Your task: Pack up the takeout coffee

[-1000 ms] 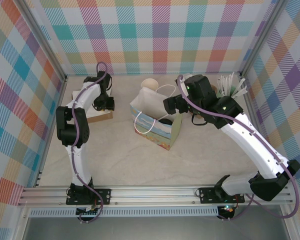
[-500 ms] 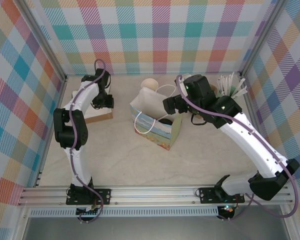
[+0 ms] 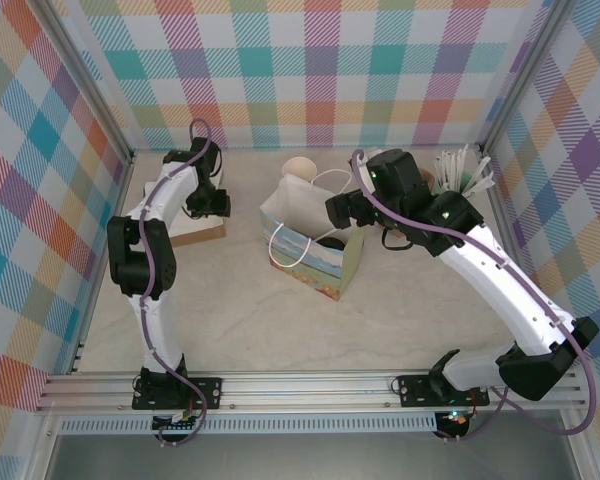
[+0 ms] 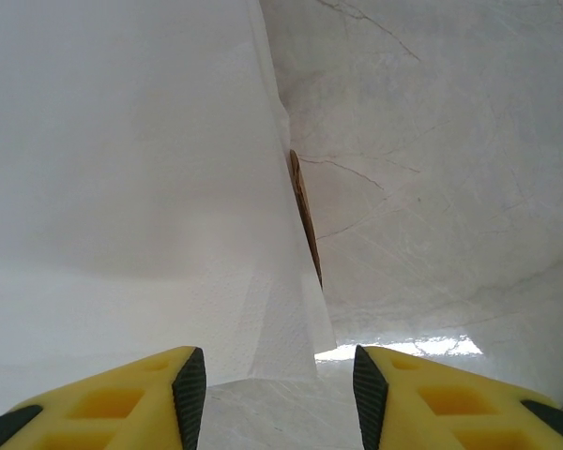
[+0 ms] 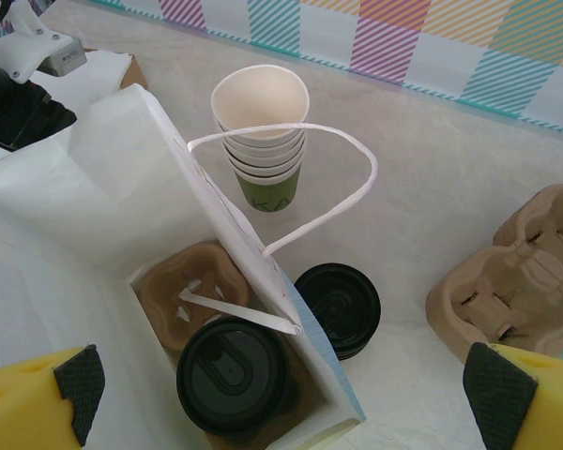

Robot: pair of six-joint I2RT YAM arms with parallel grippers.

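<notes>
Hovering above the open bag [image 5: 122,178], the right claw [image 5: 286,386] has its fingers spread wide, clamped on nothing. Directly below it is the takeout coffee [image 5: 233,375]: one cup, upright, black lid facing up at the claw, seated in the near slot of a pulp carrier [image 5: 183,292] inside the bag. The slot beside it holds a white straw. Looks packed to me; the likely move is straight up, clear of the white handle loop [image 5: 357,187]. Right arm is nearer by far. Just outside the bag wall on the tabletop [image 5: 432,187]: one loose black lid [image 5: 338,307]. Right of that, one spare carrier [image 5: 507,291]. Farther back, one stack of lidless cups [image 5: 261,141], exact number hard to call. Left claw [image 4: 277,384], fingers apart too, sits well off left over white napkins [image 4: 122,187].
</notes>
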